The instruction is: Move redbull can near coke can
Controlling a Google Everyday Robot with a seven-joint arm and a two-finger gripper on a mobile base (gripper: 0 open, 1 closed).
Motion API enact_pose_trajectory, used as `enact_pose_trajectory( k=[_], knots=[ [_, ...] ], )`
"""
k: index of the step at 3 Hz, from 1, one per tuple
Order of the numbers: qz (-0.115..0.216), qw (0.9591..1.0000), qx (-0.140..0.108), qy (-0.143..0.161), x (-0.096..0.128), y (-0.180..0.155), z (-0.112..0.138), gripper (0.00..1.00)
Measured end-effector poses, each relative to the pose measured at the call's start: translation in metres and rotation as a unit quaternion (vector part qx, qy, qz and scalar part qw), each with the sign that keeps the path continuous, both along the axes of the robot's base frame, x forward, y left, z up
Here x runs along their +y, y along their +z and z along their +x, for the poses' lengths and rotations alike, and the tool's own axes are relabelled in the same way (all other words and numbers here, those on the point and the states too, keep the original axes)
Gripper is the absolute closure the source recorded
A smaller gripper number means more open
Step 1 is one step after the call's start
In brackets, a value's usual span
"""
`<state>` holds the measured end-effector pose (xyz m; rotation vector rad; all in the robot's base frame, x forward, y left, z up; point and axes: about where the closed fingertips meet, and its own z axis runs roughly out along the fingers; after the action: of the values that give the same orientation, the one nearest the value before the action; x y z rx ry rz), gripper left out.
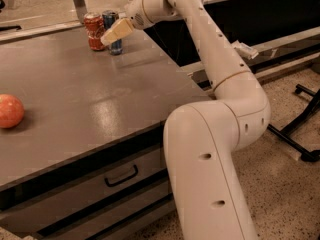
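Observation:
The redbull can [111, 20] is a slim blue can with a silver top, standing at the far edge of the grey table [100, 99]. The coke can [93, 31], red with a silver top, stands just to its left, almost touching it. My gripper [115, 32] reaches in from the right at the end of the long white arm [215, 59]. It is open in front of the redbull can. One tan finger [119, 30] crosses the front of the can and hides its middle. The can's base is at table level.
A round orange-red fruit [10, 111] lies near the table's left edge. A metal post [77, 1] stands behind the cans. The table has a drawer with a handle [120, 176] below its front edge. A dark cabinet [260, 19] and a black stand base [300, 144] are on the right.

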<state>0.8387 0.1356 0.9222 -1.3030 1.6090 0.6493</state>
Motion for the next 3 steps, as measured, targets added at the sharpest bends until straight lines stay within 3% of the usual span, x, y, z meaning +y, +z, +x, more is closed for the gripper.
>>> enact_pose_trajectory(
  k=[2, 3],
  knots=[
    [-0.029, 0.9995, 0.000, -0.007, -0.032, 0.008, -0.005, 0.00],
    [-0.015, 0.9999, 0.008, -0.002, -0.063, 0.019, -0.019, 0.00]
  ],
)
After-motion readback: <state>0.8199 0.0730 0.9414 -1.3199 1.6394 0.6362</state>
